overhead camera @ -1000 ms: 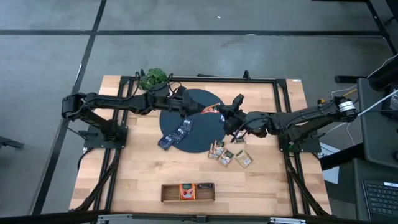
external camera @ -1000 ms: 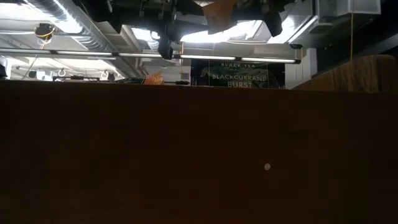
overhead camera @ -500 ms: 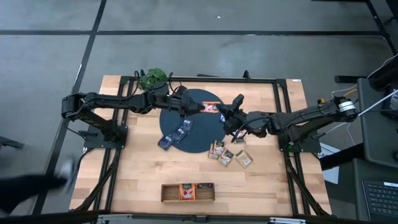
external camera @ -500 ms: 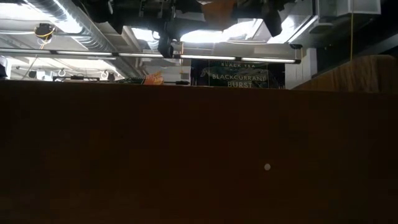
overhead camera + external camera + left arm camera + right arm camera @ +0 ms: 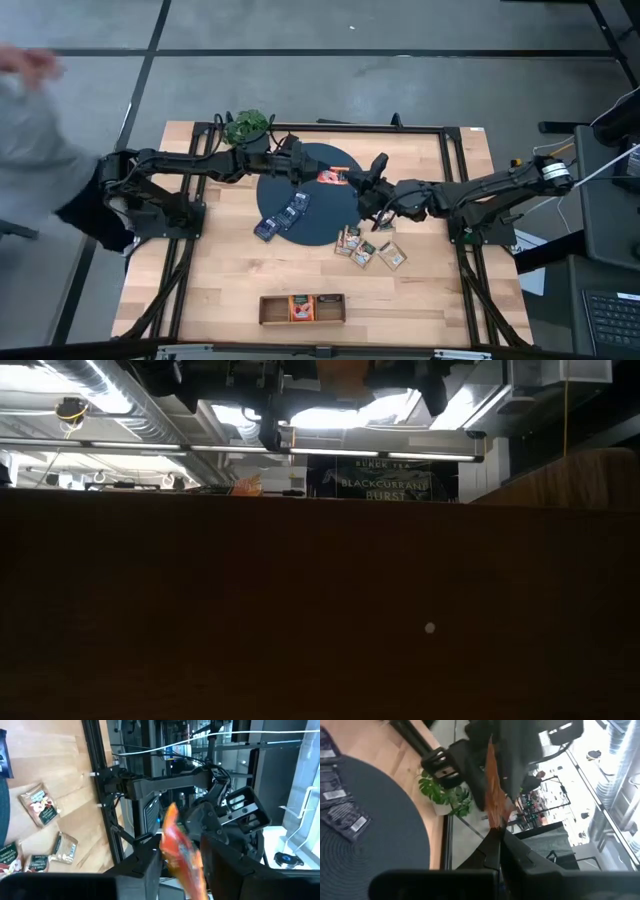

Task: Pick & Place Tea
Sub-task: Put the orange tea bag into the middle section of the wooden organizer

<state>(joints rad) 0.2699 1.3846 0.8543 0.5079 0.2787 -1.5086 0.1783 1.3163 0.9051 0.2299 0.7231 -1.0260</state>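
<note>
A red-orange tea sachet point(image 5: 332, 177) hangs in the air over the dark round mat point(image 5: 300, 235), between my two grippers. My left gripper point(image 5: 310, 173) reaches in from the table's left and my right gripper point(image 5: 356, 182) from its right; the right is shut on the sachet and the left is still closing around it. Three blue sachets point(image 5: 293, 207) point(image 5: 268, 228) lie flat on the mat's near-left part. Several beige-green sachets point(image 5: 365, 250) lie on the wood near the mat's right edge. The wooden tray point(image 5: 275, 308) at the near edge holds a red-orange sachet point(image 5: 300, 306). My left gripper has the sachet's left end point(image 5: 180, 855) between its two fingers point(image 5: 150, 865), coming level from the table's left. The sachet is in the gap between them and is lifted clear of the mat. My right gripper pinches the sachet's right end point(image 5: 496, 822) at the free ends of its shut fingers point(image 5: 490, 845), coming level from the table's right. The sachet stands out beyond the fingertips toward the left gripper, edge-on in this view.
A leafy green plant point(image 5: 247, 126) stands at the far edge, beside the left arm. A person in a grey sleeve point(image 5: 30, 110) leans in beyond the table's left side. Bare wood lies between the mat and the tray.
The sachet has turned from edge-on to face up and shifted slightly toward the left gripper, still held over the mat. Both arms have stayed almost where they were. A person has come into view at the table's left side.
</note>
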